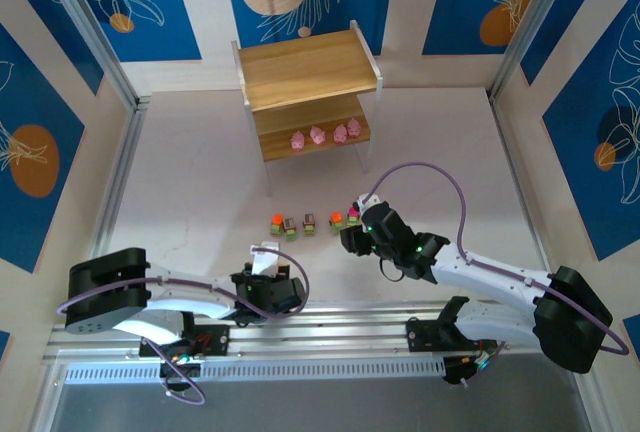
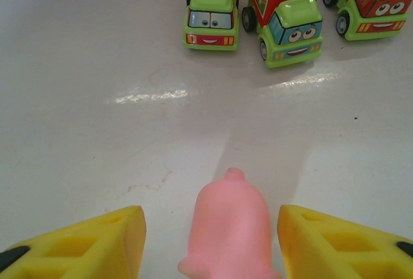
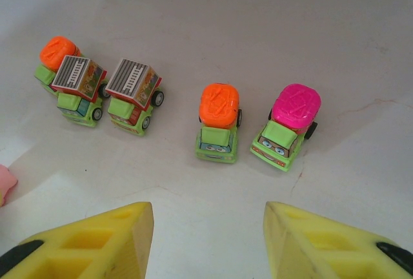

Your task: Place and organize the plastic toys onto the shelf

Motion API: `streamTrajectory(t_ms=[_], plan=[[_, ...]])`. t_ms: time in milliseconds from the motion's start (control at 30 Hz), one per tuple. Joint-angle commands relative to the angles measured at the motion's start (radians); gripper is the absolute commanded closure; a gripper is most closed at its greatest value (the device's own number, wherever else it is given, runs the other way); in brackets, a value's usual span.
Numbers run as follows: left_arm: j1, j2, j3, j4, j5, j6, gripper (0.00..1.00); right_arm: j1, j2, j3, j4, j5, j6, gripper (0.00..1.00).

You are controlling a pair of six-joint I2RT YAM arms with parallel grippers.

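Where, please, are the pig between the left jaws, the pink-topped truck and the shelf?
pink pig point(image 2: 229, 227), left wrist view, its back.
pink-topped truck point(image 3: 295, 106), right wrist view, its pink drum.
shelf point(image 1: 305, 67), top external view, upper board.

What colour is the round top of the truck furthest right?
Bright pink. The truck itself is green; the right wrist view shows it best.

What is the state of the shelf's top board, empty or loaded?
Empty: the top board shows bare wood; four pink pigs stand on the lower board.
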Motion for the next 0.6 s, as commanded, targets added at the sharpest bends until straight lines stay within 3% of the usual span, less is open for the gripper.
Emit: streamTrajectory(t_ms=[0,567], plan=[[-0.008,0.021,-0.016,0.027,0.007,-0.025,0.46,0.005,-0.001,0.033,0.007,0.015,-0.012,0.51],[-0.006,0.074,-0.018,0.090,0.006,-0.023,0.57,0.005,0.008,0.038,0.001,0.020,-0.011,0.51]])
